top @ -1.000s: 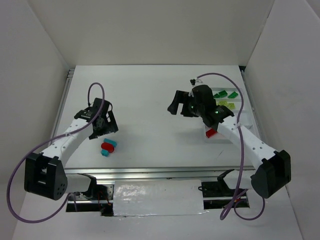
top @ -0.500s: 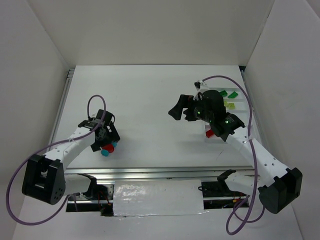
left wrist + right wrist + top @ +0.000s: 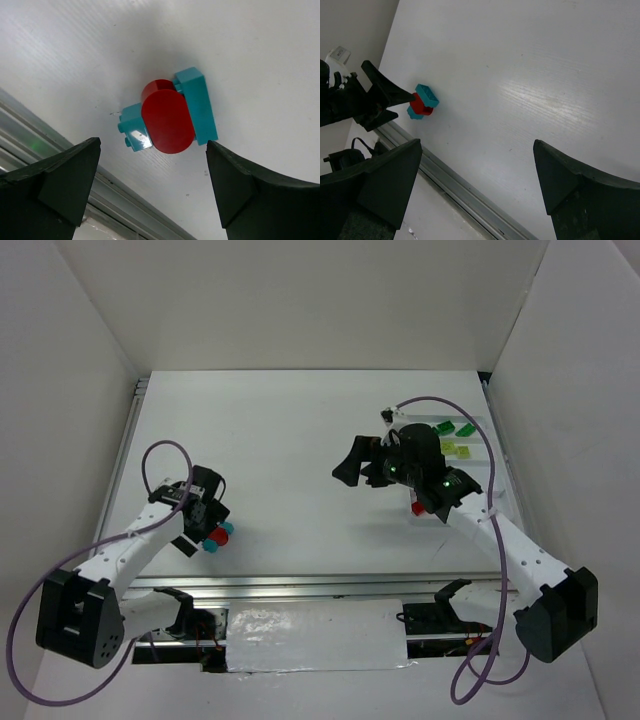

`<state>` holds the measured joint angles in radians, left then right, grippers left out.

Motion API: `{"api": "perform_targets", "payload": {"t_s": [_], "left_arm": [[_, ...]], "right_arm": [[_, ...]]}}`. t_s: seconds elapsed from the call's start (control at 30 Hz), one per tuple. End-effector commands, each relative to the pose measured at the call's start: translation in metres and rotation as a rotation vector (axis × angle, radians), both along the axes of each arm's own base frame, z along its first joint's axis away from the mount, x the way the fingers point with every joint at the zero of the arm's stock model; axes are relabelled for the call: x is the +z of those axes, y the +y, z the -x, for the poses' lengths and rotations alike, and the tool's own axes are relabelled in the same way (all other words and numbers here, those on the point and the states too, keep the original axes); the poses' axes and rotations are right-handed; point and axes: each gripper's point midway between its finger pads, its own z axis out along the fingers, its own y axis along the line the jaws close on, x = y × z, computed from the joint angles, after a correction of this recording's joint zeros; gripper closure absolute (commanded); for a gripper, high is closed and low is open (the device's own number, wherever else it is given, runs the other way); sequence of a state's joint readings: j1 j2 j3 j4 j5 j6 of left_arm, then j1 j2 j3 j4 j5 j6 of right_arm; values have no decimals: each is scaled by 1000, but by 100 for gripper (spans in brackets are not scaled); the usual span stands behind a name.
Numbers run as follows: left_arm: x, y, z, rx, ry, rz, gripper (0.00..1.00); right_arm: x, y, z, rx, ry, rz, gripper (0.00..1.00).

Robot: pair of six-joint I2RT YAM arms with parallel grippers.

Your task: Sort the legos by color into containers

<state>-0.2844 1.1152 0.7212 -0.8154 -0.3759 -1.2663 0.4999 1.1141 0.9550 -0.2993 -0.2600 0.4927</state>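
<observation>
A red brick stuck with two cyan bricks lies on the table near the front left. In the left wrist view the red brick sits between a long cyan brick and a small cyan one. My left gripper is open just over this cluster, with its fingers on either side of it and not touching it. My right gripper is open and empty above the table's middle right. The white tray holds dark green bricks, yellow-green bricks and a red brick.
The metal rail of the table's front edge runs just in front of the cluster. My right arm covers part of the tray. In the right wrist view the cluster and my left gripper show far off at the left.
My left gripper has moved toward the front edge and down over the red and cyan cluster. My right gripper has shifted slightly toward the front, still open.
</observation>
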Motion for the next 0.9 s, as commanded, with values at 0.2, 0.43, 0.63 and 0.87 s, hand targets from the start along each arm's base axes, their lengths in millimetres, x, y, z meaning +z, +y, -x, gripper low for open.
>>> {"api": "perform_targets", "payload": {"t_s": [0.2,0.43,0.63,0.87], "left_arm": [[0,-5,-16,140,32,13,1],[-10,-5,-14,158,48,14,0],[-19,-5,-16,155,53,12,0],[-37,-5,-10,154,105,2,0]], "right_arm": [[-2,8,2,42,-23,-11,0],[-6,8,2,52,-23,1,0],[-9,12,4,75,-14,-6,1],[-11,14,4,83,-13,-8,0]]}}
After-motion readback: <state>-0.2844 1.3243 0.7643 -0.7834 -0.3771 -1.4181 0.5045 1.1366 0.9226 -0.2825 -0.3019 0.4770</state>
